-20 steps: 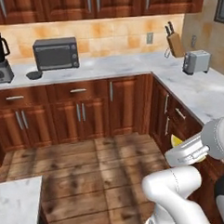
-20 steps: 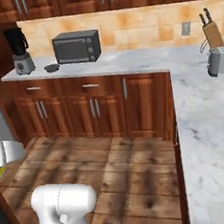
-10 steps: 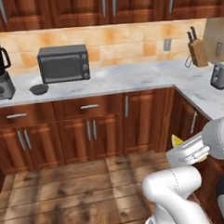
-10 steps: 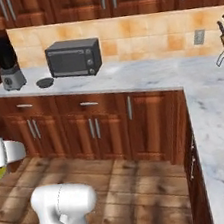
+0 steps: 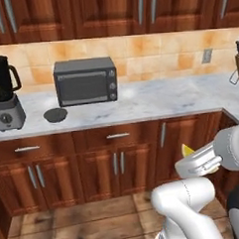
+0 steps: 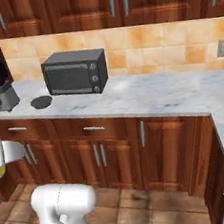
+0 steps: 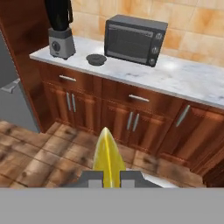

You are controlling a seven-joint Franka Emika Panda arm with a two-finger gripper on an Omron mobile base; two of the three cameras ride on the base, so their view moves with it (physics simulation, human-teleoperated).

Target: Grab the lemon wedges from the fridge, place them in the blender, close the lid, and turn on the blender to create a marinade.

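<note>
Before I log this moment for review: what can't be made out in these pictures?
- Blender: inside of the dark jar unreadable; its top is cut off by the edge in the hand view.
- Gripper: jaws hidden by the arm in the left base view; shut on a lemon wedge in the hand view.
- Fridge: cut off at the hand view's left edge.
- Lid: too small for detail.

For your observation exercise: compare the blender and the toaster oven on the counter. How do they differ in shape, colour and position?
The blender is tall and narrow, while the toaster oven is low, wide and boxy. The blender has a dark jar on a light grey base with a round knob; the toaster oven is dark grey all over, with its knobs stacked beside the door. The blender stands nearer the counter's left end. Both stand upright on the marble counter.
</note>
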